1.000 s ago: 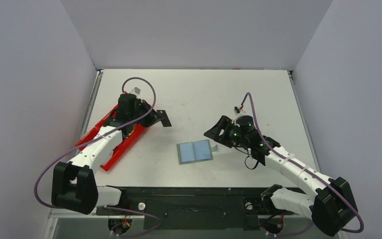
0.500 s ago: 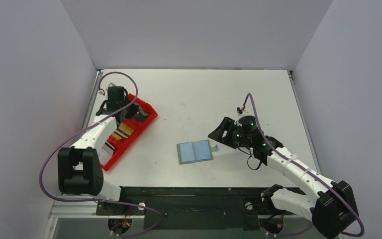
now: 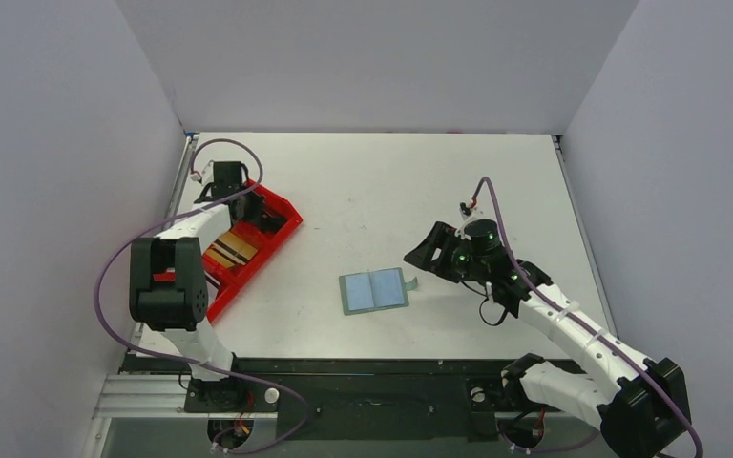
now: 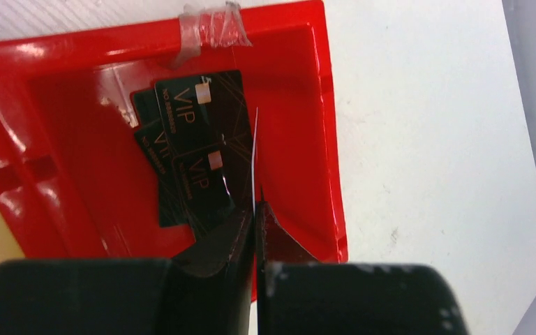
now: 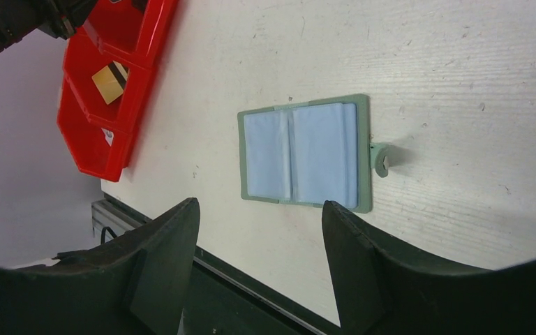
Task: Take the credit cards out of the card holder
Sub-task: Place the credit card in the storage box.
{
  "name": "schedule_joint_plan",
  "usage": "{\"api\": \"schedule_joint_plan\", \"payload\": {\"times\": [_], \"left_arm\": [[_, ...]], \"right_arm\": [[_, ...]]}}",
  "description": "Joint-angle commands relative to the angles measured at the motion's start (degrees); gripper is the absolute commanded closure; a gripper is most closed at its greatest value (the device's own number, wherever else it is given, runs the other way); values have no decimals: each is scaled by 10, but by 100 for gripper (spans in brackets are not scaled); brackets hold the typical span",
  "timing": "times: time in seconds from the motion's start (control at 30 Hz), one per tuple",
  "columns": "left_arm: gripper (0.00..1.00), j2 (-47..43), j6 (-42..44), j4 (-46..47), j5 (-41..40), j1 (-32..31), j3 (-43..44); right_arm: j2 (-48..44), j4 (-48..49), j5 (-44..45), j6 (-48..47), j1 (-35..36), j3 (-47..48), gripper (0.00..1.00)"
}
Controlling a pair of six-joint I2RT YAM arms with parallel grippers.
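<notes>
- Left gripper: fingers pinched together, a thin pale sliver at their tips, above black credit cards in the red tray.
- Right gripper: spread wide, empty, hovering beside the card holder, which lies open mid-table.

Card holder grey-green, pale blue inside; tray red; cards black, gold lettering

High rear overview of table; close downward wrist views, both with red tray.
</notes>
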Motion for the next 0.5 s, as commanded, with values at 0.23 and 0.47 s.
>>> {"api": "schedule_joint_plan", "payload": {"times": [0.23,0.47], "left_arm": [[100,55,-8,46,-16,8,45],[100,65,-7,34,-19,8,47]], "right_arm": [[-16,-6,8,-14,-7,26,39],[-11,-4,7,-14,-8,27,40]]}}
